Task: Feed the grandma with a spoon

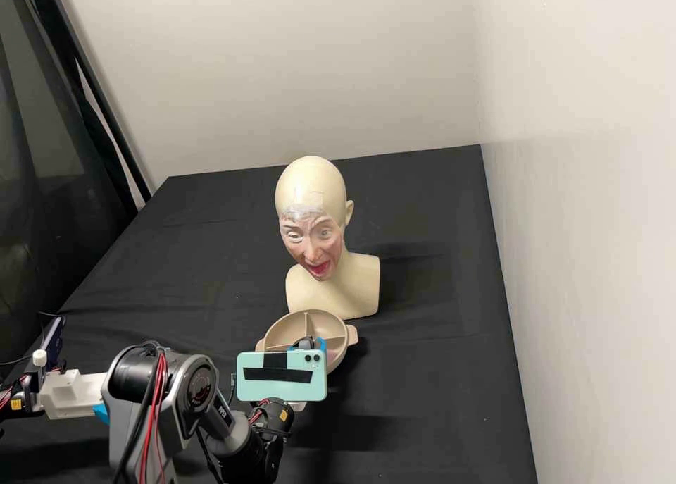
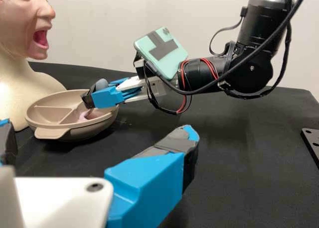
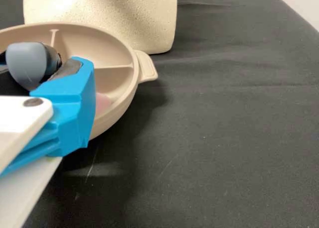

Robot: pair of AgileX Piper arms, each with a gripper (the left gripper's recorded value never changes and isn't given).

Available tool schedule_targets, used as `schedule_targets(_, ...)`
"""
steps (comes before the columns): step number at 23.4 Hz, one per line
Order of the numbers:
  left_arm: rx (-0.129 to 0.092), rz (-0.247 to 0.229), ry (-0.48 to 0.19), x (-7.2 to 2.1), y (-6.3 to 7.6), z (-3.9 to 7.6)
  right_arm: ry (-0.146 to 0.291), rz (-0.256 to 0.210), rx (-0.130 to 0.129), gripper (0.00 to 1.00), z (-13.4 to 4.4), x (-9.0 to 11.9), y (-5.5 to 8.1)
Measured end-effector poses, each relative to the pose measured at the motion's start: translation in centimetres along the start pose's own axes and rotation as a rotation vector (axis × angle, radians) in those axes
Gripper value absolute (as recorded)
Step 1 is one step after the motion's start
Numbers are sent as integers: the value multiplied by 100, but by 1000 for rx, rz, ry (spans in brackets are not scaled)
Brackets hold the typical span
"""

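Black cloth bench (image 1: pixel 422 258), white walls behind and at one side. My right gripper (image 2: pixel 98 96) hangs just over the bowl (image 1: pixel 282 332), its fingers clamped on the one spoon (image 3: pixel 29 62). The spoon's grey rounded end stands above the fingertips and its long axis runs steeply downward. Its lower end is hidden behind my fingers inside the bowl, beside a pink patch that I cannot identify. A mint-green phone (image 1: pixel 282 376) is strapped on that wrist. My left gripper (image 2: pixel 94 138) sits low over the bench's near left part, well apart from the bowl, fingers spread and holding nothing. There is one bowl, round and beige, with three compartments and a tab handle on each side. It lies just in front of the one head (image 1: pixel 313 223), a bald bust facing the bench's near edge, mouth open above the bowl.
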Motion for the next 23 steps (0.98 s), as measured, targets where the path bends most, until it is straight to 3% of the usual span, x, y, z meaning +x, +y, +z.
schedule_targets(9,-1,1,1,1,1,-1,15,55,74,0,-56,-47,163)
schedule_targets(16,-1,1,1,1,1,-1,37,118,119,0,-99,-101,325)
schedule_targets(21,-1,1,1,1,1,-1,47,158,133,0,-109,-134,419)
schedule_targets(23,-1,1,1,1,1,-1,48,168,155,0,-108,-157,444)
